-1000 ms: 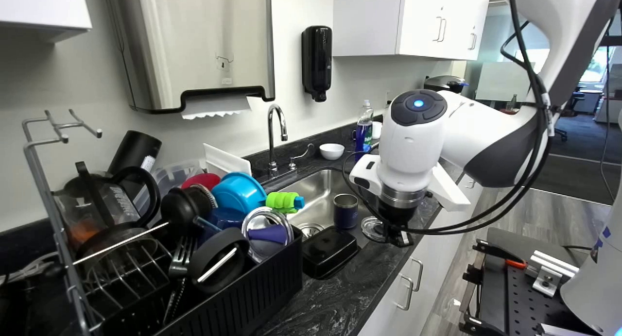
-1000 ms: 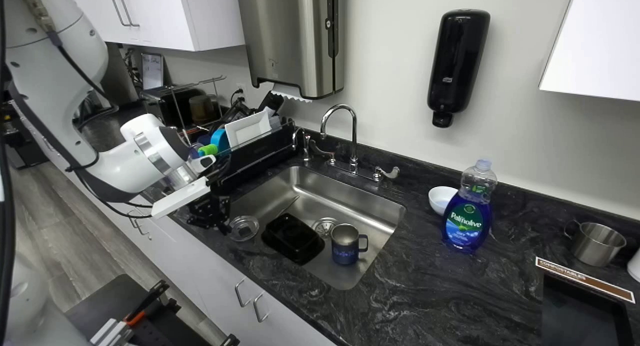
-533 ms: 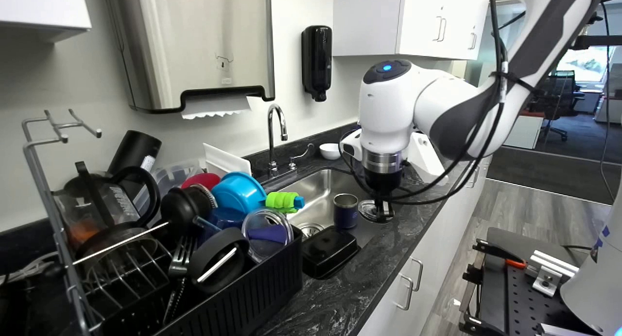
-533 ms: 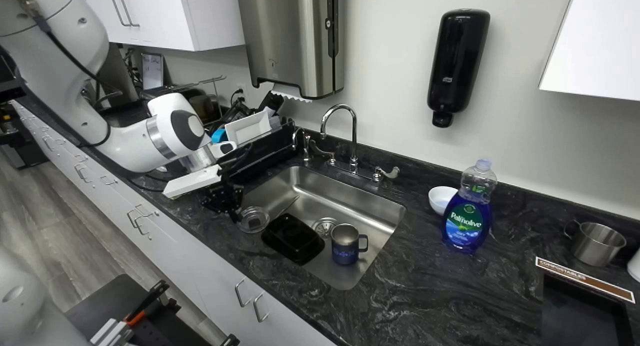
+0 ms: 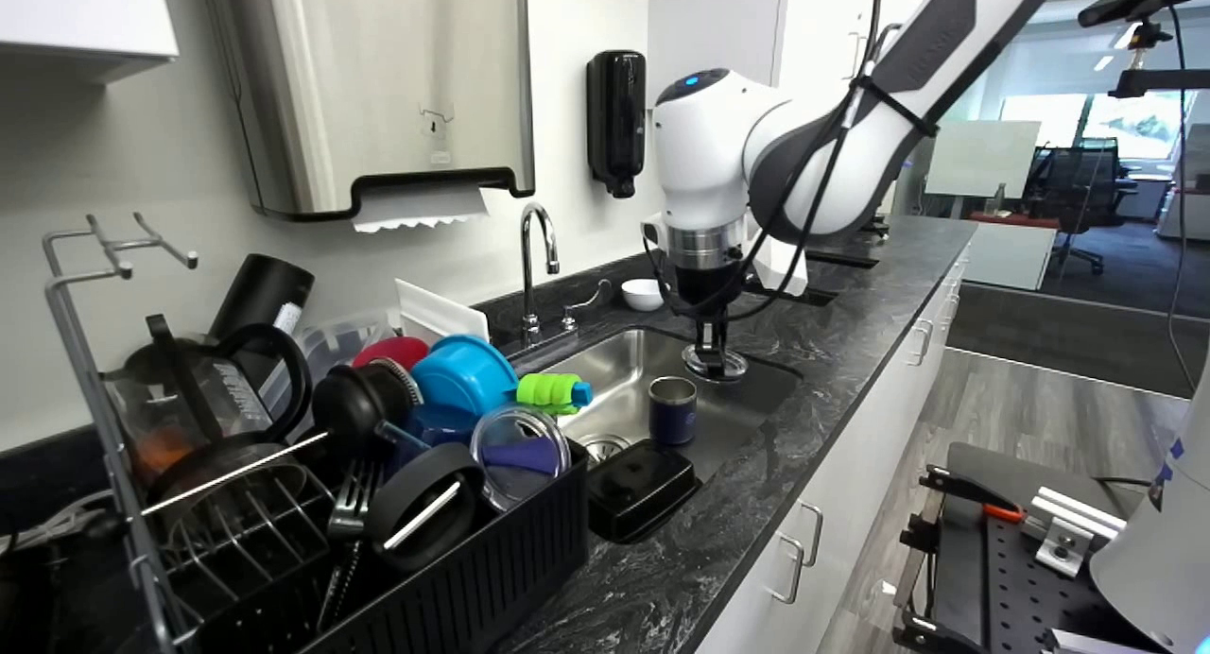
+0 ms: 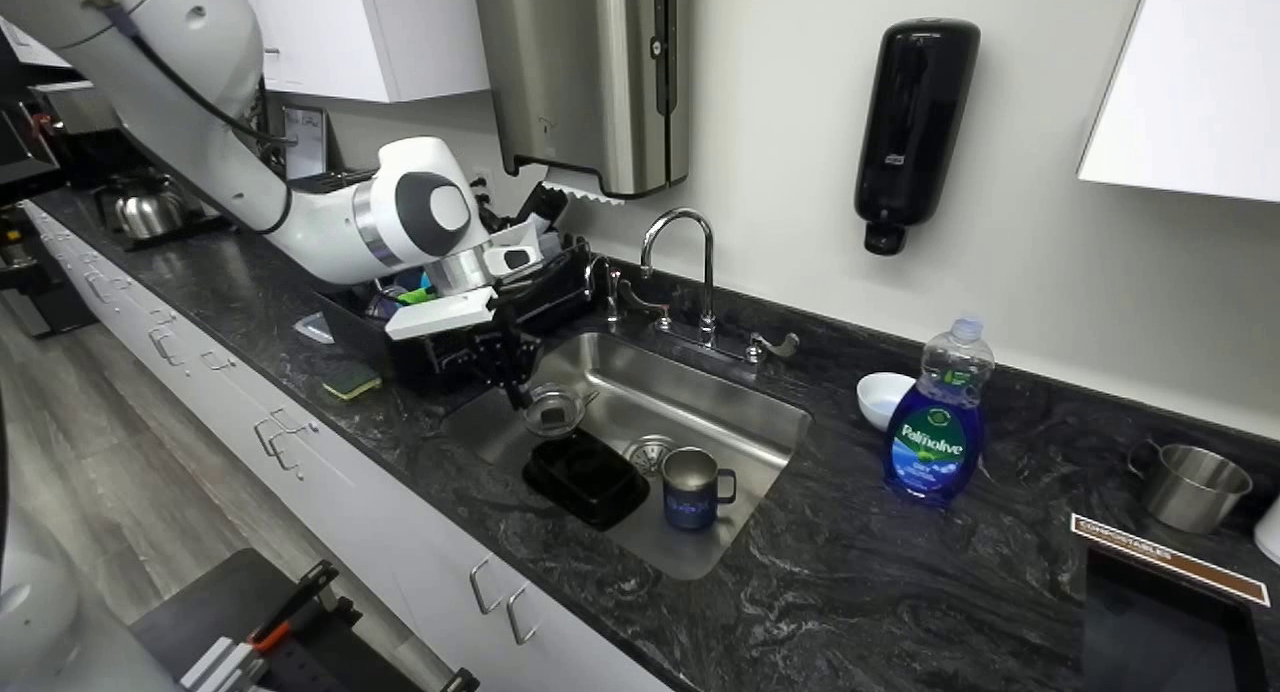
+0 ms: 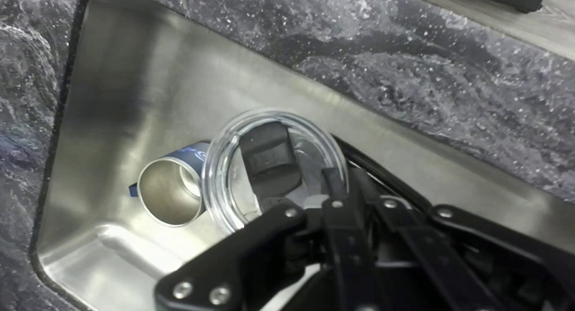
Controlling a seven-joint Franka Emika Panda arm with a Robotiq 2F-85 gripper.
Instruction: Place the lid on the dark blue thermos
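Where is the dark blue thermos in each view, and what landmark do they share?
In an exterior view: dark blue thermos, just right of centre, low.
In an exterior view: dark blue thermos, just right of centre, low, handle visible.
Wrist view: dark blue thermos left of centre, partly behind the lid.
Shared landmark: the steel sink.

PASSABLE: from where I stand, free air above the steel sink (image 6: 640,377) and over the upright dark blue thermos (image 6: 690,494) | LOW OBSTACLE: black container (image 6: 585,477) inside the sink, near the thermos | MID-AIR: lid (image 7: 269,160) in the gripper (image 7: 346,178), above the sink | TALL: chrome faucet (image 6: 708,282) at the back edge; heaped dish rack (image 5: 529,545) at one end
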